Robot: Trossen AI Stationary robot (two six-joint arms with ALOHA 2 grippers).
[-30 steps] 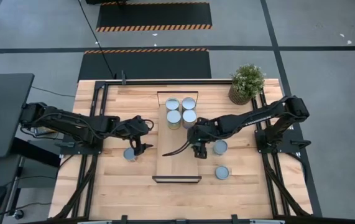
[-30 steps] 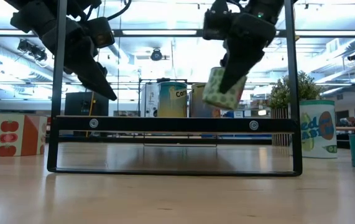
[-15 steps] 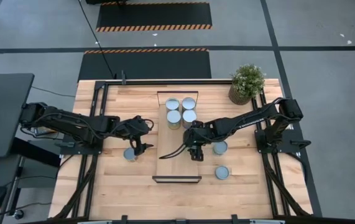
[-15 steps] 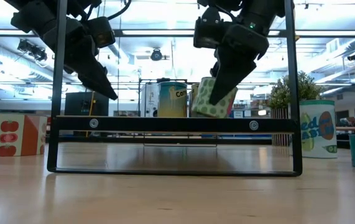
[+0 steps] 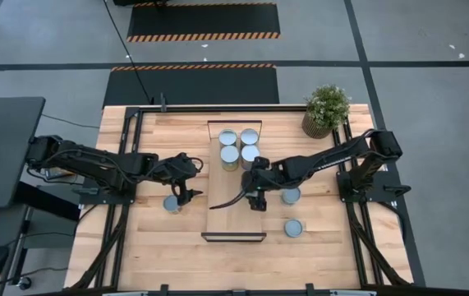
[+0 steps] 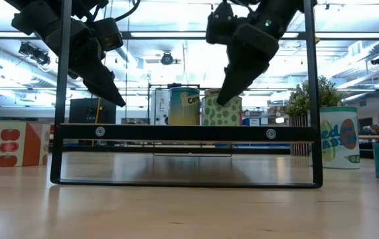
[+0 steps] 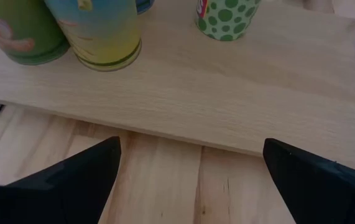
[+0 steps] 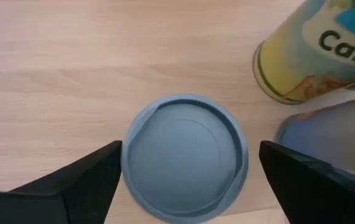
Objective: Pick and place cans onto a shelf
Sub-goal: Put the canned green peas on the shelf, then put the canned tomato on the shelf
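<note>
One can stands upright on the shelf, right under the right end effector, whose fingers are wide apart on both sides of it.

Five cans on shelf; three on table

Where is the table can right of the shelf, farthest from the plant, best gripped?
Probably on its round side wall, coming straight down from above: the can stands upright, top up, apart from its neighbour can, so open fingers should fit on both sides.
</note>
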